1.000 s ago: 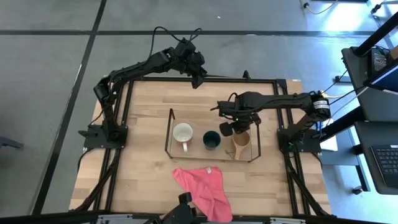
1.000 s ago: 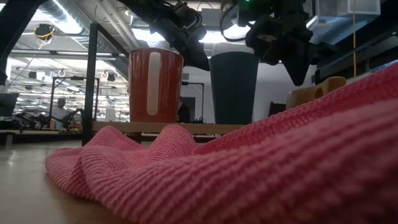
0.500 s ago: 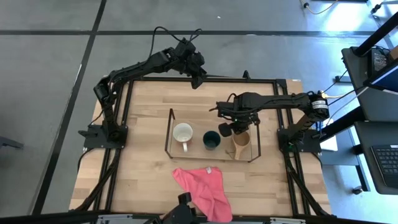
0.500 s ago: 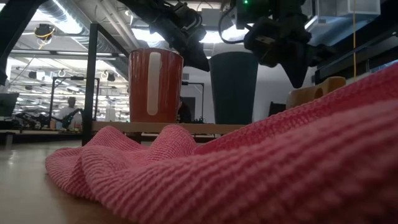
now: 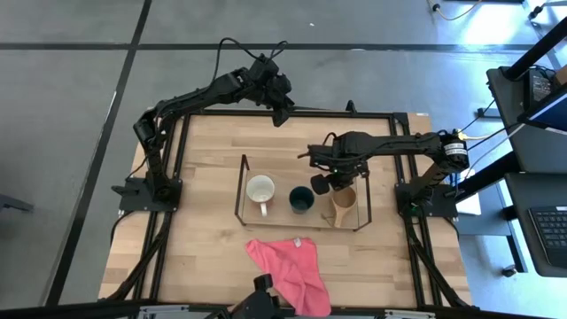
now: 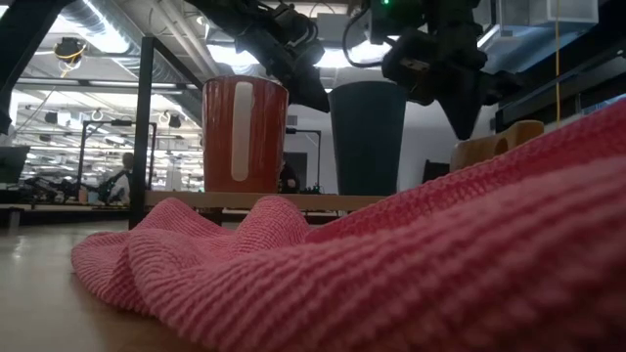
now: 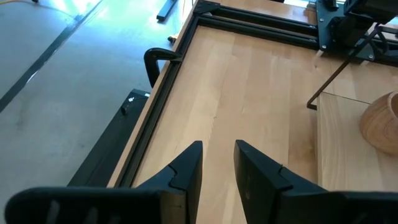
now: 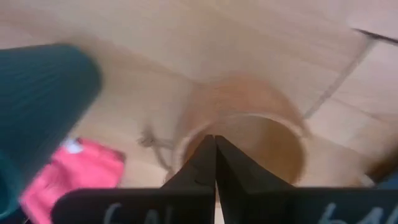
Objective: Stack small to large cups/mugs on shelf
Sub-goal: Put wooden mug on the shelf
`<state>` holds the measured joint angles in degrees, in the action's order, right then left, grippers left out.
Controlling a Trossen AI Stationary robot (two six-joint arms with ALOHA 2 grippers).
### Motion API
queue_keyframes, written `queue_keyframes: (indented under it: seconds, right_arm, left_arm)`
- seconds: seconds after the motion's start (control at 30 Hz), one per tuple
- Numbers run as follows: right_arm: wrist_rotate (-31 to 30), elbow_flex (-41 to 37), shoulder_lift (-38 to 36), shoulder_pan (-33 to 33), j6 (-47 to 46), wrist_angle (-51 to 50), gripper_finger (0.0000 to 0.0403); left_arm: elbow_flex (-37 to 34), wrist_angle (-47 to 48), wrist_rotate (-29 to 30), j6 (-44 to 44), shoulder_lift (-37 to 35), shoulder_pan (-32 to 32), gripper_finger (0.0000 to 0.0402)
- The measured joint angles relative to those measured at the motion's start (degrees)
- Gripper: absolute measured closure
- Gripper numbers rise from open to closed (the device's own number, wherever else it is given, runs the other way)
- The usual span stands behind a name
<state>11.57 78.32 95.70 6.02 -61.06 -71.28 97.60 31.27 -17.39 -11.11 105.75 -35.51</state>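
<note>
Though shut & empty, R gripper betw. green cup & wooden cup; pink cloth nearby.

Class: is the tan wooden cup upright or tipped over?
Upright: the wooden cup shows its open mouth facing up on the shelf.

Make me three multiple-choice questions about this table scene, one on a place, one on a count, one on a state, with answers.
1. Where does the pink cloth lie?
A. on the thin black wire shelf
B. on the wooden table, on the near side of the shelf
C. inside a cup

2. How many cups stand on the shelf?
A. one
B. two
C. three

3. The right gripper is:
A. shut, empty, above the tan wooden cup
B. holding the dark green cup
C. wide open

Answers: 1 B, the high view shows it off the shelf. 2 C, the white-inside mug, green cup and wooden cup. 3 A, its wrist view shows its fingers together.
</note>
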Motion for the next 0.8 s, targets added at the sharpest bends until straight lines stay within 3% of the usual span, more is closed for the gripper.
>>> queue_keyframes:
  seconds: [0.8]
  right_arm:
    - [1.7,-3.6,0.0,-0.4,-0.1,2.7,0.04]
  left_arm:
    - [0.0,0.0,0.4,0.0,0.0,0.0,0.0315]
